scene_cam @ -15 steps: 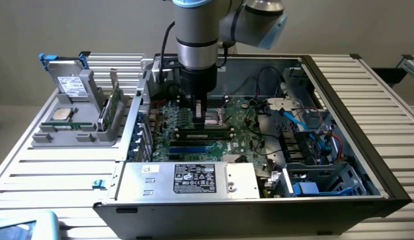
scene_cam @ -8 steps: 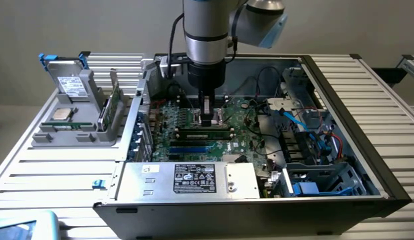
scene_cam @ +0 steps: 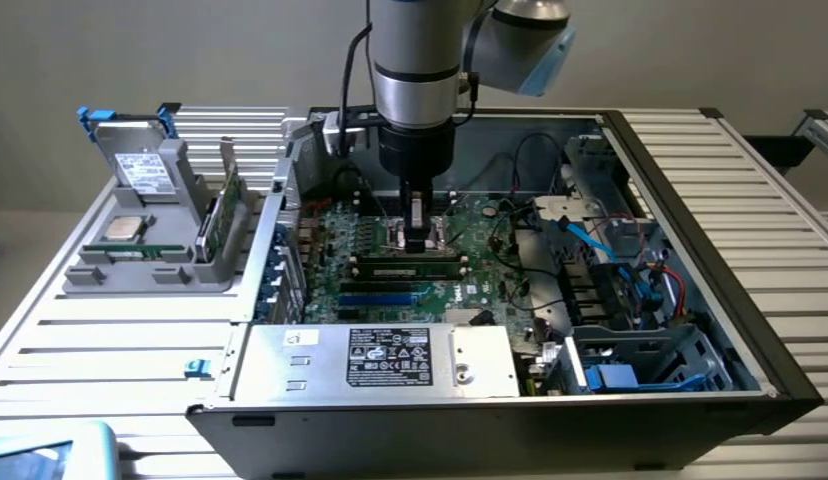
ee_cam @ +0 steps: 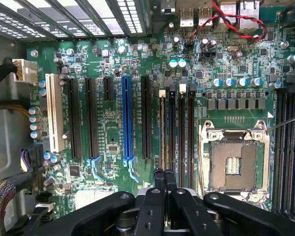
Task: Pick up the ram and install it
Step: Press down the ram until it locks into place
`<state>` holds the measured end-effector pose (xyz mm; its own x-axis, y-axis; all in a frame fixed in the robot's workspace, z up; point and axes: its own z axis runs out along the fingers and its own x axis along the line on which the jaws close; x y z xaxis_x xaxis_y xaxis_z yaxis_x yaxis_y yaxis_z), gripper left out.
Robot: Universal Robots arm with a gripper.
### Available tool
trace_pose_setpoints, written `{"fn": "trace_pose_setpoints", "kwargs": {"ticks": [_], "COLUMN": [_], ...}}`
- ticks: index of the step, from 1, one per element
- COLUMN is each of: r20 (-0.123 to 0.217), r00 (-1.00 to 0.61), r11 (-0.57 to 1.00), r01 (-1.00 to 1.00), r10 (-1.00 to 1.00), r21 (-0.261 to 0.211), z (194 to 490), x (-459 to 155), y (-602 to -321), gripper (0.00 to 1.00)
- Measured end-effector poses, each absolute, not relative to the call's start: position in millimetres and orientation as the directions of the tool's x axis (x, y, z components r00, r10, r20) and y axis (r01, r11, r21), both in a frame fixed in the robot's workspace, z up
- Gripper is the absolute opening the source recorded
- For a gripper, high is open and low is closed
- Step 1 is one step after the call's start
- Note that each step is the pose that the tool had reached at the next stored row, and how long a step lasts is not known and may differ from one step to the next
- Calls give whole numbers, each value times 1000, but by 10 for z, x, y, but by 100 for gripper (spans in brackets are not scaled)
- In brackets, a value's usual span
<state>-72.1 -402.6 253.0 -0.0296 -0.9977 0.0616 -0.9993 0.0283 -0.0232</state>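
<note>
My gripper is closed, its two black fingers pressed together with nothing between them. In the wrist view the fingertips sit right over the memory slots, at the near end of a slot where the ram stands seated on edge. In the exterior view my gripper hangs straight down inside the open computer case, its tips just above the ram, which lies across the motherboard at about six o'clock from the fingers. The empty processor socket sits just beside the slots. At nine o'clock from the case, close beside it, a grey stand holds spare parts.
</note>
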Motion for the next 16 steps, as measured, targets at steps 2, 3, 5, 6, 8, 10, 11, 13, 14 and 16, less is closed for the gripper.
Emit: {"fn": "trace_pose_setpoints", "kwargs": {"ticks": [2, 3, 5, 6, 8, 10, 11, 13, 14, 16], "r20": [62, 62, 62, 62, 62, 61, 61, 61, 61, 61], "r00": [-30, -30, -30, -30, -30, -30, -30, -30, -30, -46], "r11": [28, 28, 28, 28, 28, 28, 28, 28, 28, 44], "r01": [-999, -999, -999, -999, -999, -999, -999, -999, -999, -999], "r10": [-998, -998, -998, -998, -998, -998, -998, -998, -998, -997], "r21": [-23, -23, -23, -23, -23, -23, -23, -23, -23, -23], "z": [2530, 2530, 2530, 2530, 2530, 2530, 2530, 2530, 2530, 2531], "x": [-721, -721, -721, -721, -721, -721, -721, -721, -721, -722], "y": [-4026, -4026, -4026, -4026, -4026, -4026, -4026, -4026, -4026, -4026], "gripper": [11, 11, 11, 11, 11, 11, 11, 11, 11, 11]}}
